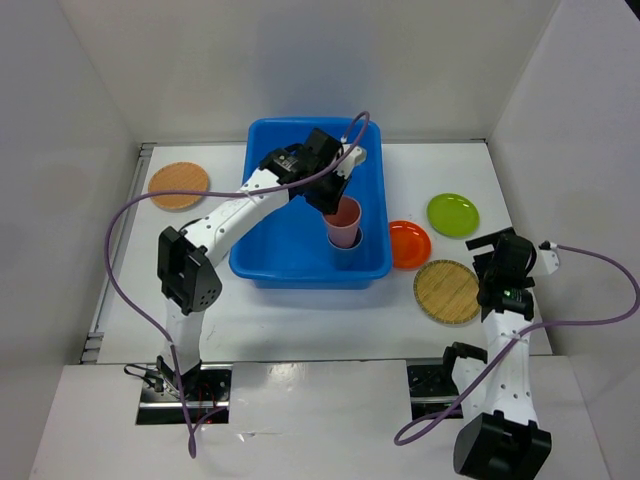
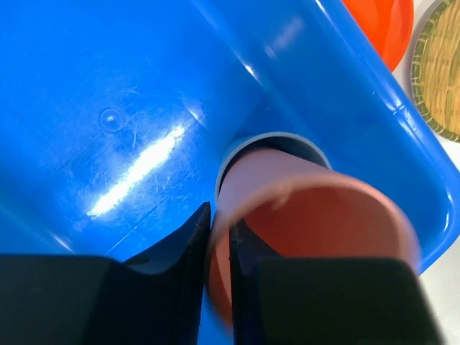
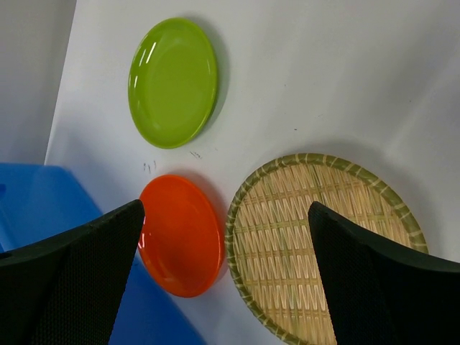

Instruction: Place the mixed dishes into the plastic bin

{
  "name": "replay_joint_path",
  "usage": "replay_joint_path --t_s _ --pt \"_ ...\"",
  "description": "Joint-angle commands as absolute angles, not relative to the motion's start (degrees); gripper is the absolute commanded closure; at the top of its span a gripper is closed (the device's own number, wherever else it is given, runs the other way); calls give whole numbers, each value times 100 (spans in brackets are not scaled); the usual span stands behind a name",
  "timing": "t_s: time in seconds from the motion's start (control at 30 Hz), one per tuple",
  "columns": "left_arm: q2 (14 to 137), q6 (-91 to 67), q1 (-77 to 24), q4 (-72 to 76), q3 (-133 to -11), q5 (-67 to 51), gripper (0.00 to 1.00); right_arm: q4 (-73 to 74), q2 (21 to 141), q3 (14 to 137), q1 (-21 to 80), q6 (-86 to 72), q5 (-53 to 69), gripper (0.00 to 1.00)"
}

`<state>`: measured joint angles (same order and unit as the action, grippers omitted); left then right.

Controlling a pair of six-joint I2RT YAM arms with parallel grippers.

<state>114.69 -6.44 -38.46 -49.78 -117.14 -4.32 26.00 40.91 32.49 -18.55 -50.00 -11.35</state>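
My left gripper (image 1: 335,195) reaches into the blue plastic bin (image 1: 265,255) and is shut on the rim of the pink cup (image 1: 343,218); the pink cup (image 2: 316,237) sits in the blue cup (image 2: 269,139) at the bin's right side. My right gripper (image 3: 226,237) is open and empty above the table, just right of the gap between the lime-green plate and a tan woven plate (image 3: 323,244). The lime-green plate (image 1: 453,214) lies at the far right. The second tan plate (image 1: 179,185) lies left of the bin. The black plate is out of view.
White walls close in the table on the left, back and right. The orange plate (image 1: 409,243) lies against the bin's right wall, with the woven plate (image 1: 447,291) just in front of it.
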Motion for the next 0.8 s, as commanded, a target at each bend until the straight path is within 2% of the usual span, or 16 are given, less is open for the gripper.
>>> replay_joint_path --t_s 0.0,0.13,0.2,0.27,0.3,0.43,0.57,0.77 --pt "11496 -773 -3876 -4703 -11742 -571 76 2084 4183 3130 -1872 -4799 -976 1" --pt "11496 -834 -3876 -4580 -11619 -685 65 1662 4393 3076 -1872 -4676 -923 1" --pt "11435 -923 -3876 -4518 -11619 -686 55 1382 4552 3076 -1872 -4623 -923 1" --pt "11303 -984 -3876 -4456 -11619 -686 39 1092 4912 3076 -1872 -4553 -923 1" --pt "11251 -984 -3876 -4456 -11619 -686 28 994 5061 3076 -1872 -4492 -853 1" --pt "10926 -984 -3876 -4456 -11794 -475 7 686 6288 3357 -1872 -4368 -669 2" --pt "10249 -1098 -3876 -4079 -11743 -422 5 379 7381 3673 -1872 -4228 -458 9" --pt "9247 -1213 -3709 -3324 -11137 -790 4 -158 8050 3946 -1872 -4280 -457 16"
